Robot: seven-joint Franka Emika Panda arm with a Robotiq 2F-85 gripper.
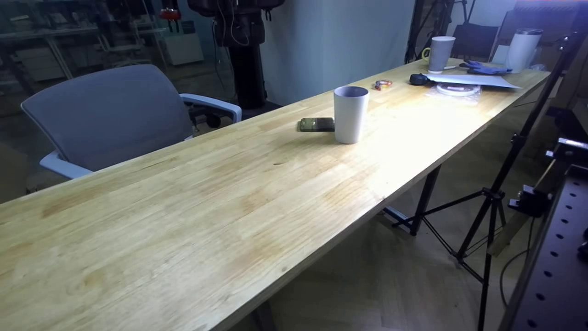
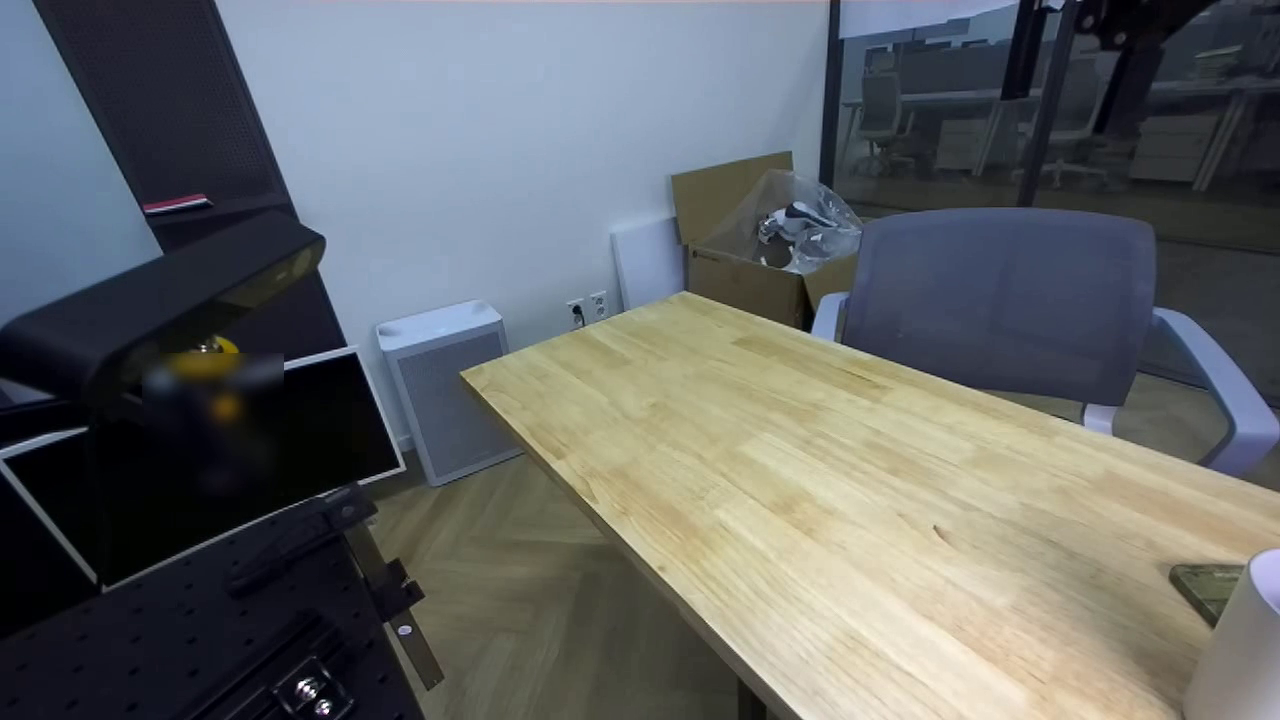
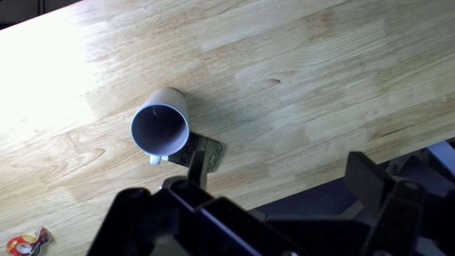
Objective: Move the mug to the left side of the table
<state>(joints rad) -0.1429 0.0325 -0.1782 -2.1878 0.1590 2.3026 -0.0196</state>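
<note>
Jaws wide and empty, the gripper (image 3: pixel 277 156) looks due a sideways reach — the upright mug (image 3: pixel 160 122) stands left of both jaws in the wrist view.

In an exterior view, mug (image 2: pixel 1235 650) cut off bottom right, blurred patch (image 2: pixel 215 430) I can't make out; phone (image 2: pixel 1204 586) part-hidden by mug.

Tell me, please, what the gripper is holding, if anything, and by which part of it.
Nothing is held: the gripper is open, its fingers wide apart, and the mug stands upright on the table, outside them.
</note>
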